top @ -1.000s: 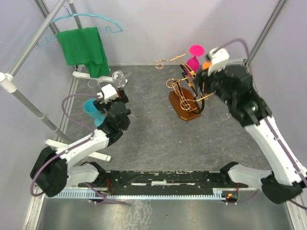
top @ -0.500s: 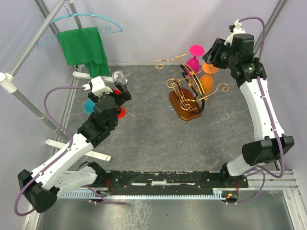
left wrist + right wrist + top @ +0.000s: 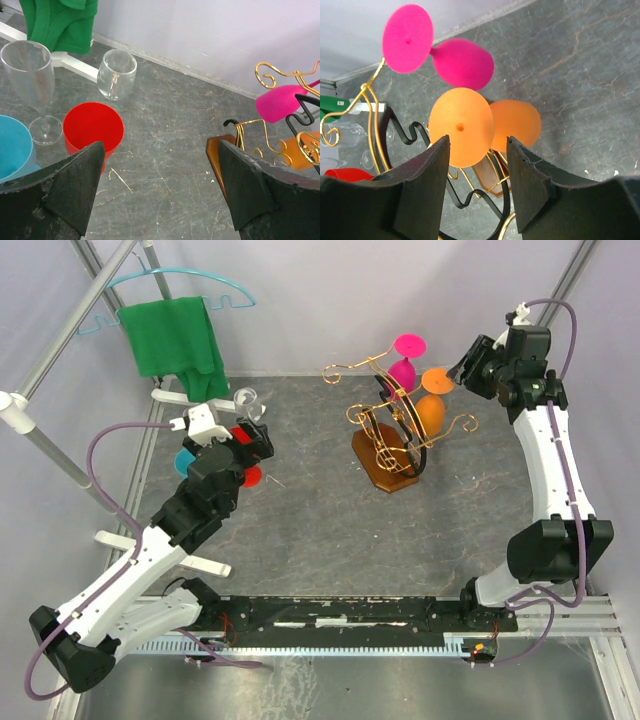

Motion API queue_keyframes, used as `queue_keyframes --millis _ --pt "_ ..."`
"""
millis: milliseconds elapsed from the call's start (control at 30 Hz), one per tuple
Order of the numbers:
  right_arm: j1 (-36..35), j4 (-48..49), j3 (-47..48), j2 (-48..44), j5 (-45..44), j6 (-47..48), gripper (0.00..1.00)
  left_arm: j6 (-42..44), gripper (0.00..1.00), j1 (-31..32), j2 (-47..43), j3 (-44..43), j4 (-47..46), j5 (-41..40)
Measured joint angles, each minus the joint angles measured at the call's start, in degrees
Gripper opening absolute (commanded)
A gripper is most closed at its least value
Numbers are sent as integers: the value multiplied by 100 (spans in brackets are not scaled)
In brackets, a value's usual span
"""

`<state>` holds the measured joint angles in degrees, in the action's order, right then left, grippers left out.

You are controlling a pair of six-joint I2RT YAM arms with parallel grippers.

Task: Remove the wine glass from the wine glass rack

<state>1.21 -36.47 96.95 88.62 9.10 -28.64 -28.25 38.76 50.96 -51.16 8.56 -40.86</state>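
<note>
Back goes the right arm, swinging down and out to the far right, clear of the rack it was crowding a second ago, while the left arm has stretched a little farther toward the cups on its side. Right gripper (image 3: 477, 145) now: fingers apart, nothing between them, hovering just to the right of the rack and aimed back at it. Dead ahead in the wrist view sits the orange wine glass (image 3: 461, 127), hanging upside down from the wire, its round foot facing the camera and the bowl behind it to the right. The pink wine glass (image 3: 462, 62) hangs the same way just beyond, on the far side. Both are on the wine glass rack (image 3: 385, 468), which stands at the far middle of the table (image 3: 320, 530).

My read: the orange one is the target, and this is the line-up. The stem is hidden behind the foot, so come in from the side, close on the stem between foot and bowl, then slide it out along the wire toward the open end, level, without nudging the pink one.

Over on the left, the left gripper (image 3: 160, 150) is open and idle above a red cup (image 3: 92, 125).
</note>
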Motion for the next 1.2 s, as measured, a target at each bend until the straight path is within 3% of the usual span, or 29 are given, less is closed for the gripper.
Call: queue_keyframes --millis 467,567,667,733,1200 --pt "249 673 -577 216 782 -555 49 -129 100 0 -216 0 216 129" --pt "254 807 -612 323 927 -658 39 -149 100 0 -227 0 236 177" --pt "260 951 -695 396 1069 -787 14 -151 100 0 -227 0 251 201" --pt "273 1102 -721 396 1176 -868 5 -151 99 0 -227 0 251 201" --pt "503 1941 -1248 83 1539 -1488 1 -208 100 0 -243 0 254 247"
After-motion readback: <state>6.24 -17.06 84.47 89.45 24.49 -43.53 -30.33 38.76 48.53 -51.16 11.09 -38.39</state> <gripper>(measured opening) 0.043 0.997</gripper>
